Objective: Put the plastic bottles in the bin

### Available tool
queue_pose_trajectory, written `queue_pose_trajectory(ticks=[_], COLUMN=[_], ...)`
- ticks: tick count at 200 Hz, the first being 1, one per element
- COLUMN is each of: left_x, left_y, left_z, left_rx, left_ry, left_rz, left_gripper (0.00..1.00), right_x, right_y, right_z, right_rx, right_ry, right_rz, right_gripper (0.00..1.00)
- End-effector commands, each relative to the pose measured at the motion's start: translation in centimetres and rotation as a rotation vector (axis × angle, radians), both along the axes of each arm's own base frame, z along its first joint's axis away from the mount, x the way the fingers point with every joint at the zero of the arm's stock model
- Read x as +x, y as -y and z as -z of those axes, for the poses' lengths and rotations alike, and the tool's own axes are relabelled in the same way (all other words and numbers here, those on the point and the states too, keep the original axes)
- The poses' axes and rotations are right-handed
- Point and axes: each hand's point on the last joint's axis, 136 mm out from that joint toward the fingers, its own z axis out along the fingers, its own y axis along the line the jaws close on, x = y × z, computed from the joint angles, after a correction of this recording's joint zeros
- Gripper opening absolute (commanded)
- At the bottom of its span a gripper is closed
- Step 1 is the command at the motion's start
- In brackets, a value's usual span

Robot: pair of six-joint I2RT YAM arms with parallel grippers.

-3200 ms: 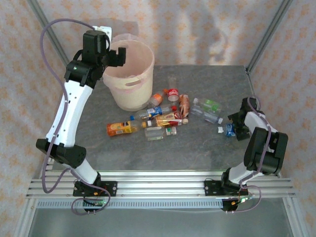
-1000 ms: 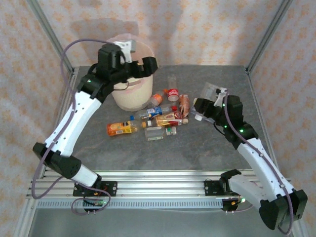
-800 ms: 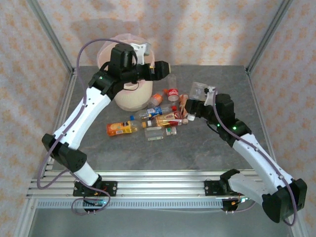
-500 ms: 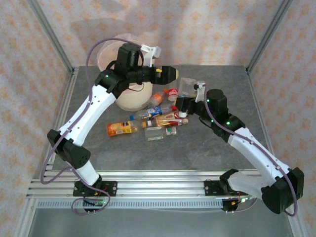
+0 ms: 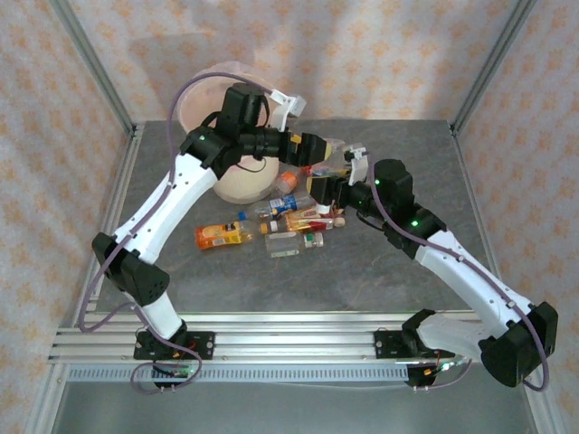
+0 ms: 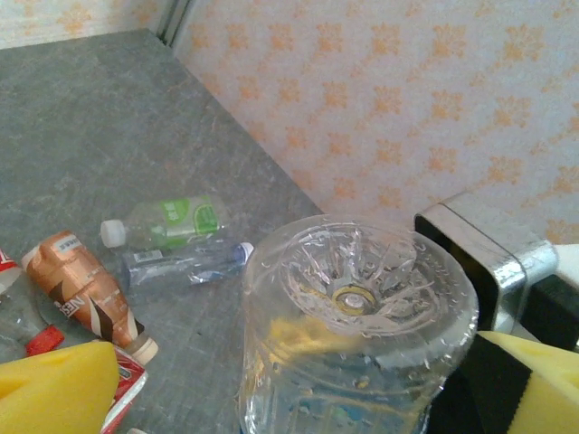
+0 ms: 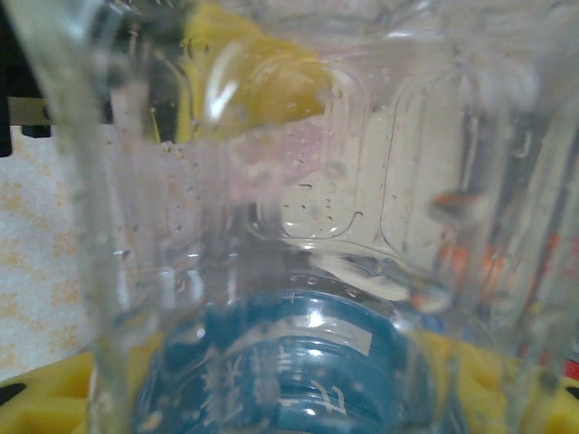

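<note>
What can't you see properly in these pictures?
- Inside of the bin: top view, the left arm covers most of its mouth.
- The held bottle: right wrist view is too close and blurry; its blue label can't be read.
- Same bottle's cap end: left wrist view, cut off by the bottom edge.
- Labels on the loose bottles: top view, too small to read.

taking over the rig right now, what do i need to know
Left gripper: open around the base of the clear bottle, not gripping.
Right gripper: shut on that bottle, held in the air beside the bin.
On the table: a pile of bottles, plus a green-label bottle farther off.
Done: bin contents not visible.
Left: looks like a handover; finish it, drop the bottle in, then clear the rest.
</note>
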Motion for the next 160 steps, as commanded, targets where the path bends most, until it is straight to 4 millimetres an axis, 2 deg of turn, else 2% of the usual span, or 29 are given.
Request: queue_pose_trajectory(ticks=[1,48,112,160], left_x=[-0.8,-2.2,-3.6,-3.6], left_y=[0.6,1.6,2.2,2.2], left_z=[-1.0,-1.7,-2.4,-2.5], left_rx=[-0.013,-0.060,-0.094,-0.094], left_ry=[0.020,0.009,0.009,0.007], left_rz=[0.055,0.140,0.213,0.212], left_gripper=[1.00,1.00,0.91,0.84], right_x=[-0.7,-0.5,-0.5,-0.4], right_y=[-0.9,-1.2,-2.1,-2.6], right_z=[-3.6,-3.9,-5.3,-6.1], right_rx=[0.071,0.081,0.149,0.175], right_ry=[0.081,0.089,0.108,0.111], right_rz=[-0.059,-0.062,-0.100,-0.124], right_gripper=[0.48,0.48,0.48,0.48])
